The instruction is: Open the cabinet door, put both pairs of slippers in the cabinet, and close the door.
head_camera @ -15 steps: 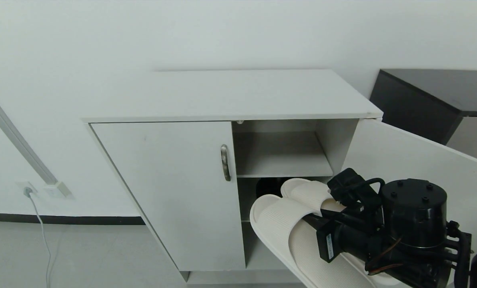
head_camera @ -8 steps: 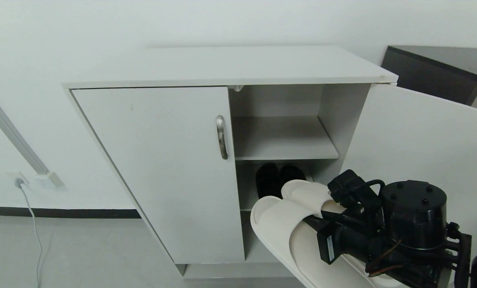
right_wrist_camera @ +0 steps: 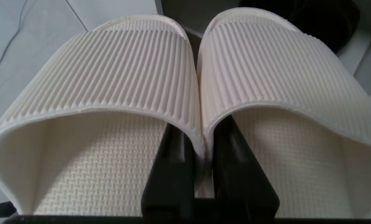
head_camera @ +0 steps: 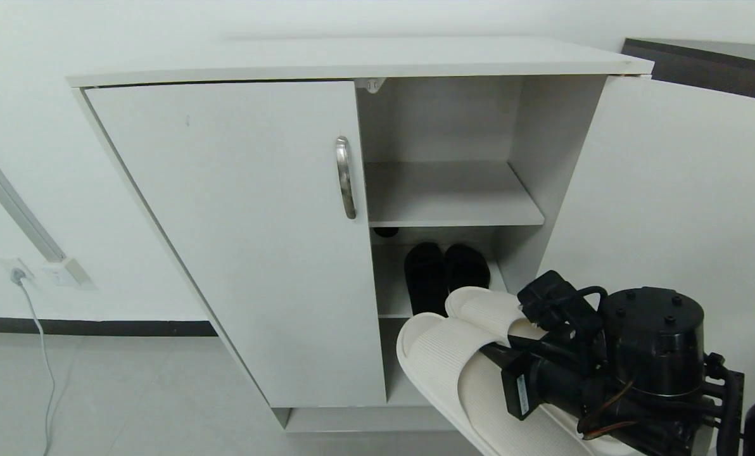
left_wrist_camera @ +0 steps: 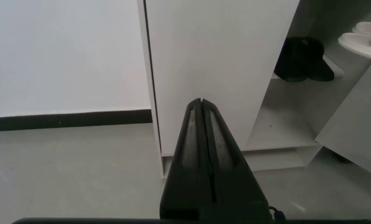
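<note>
- Cabinet: centre of head view. Left door shut; right door swung open at frame right.
- Black slippers: side by side on middle shelf, frame centre.
- White slippers: lower right, outside cabinet, just before opening, toes toward shelves. Adjoining inner edges pinched together by right gripper.
- Left gripper: fingers pressed together, facing cabinet base.

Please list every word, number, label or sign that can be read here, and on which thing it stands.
No text is readable.
White sticker on the right arm's wrist: print too small to read.
Cabinet, white slippers, black slippers: no print visible.
</note>
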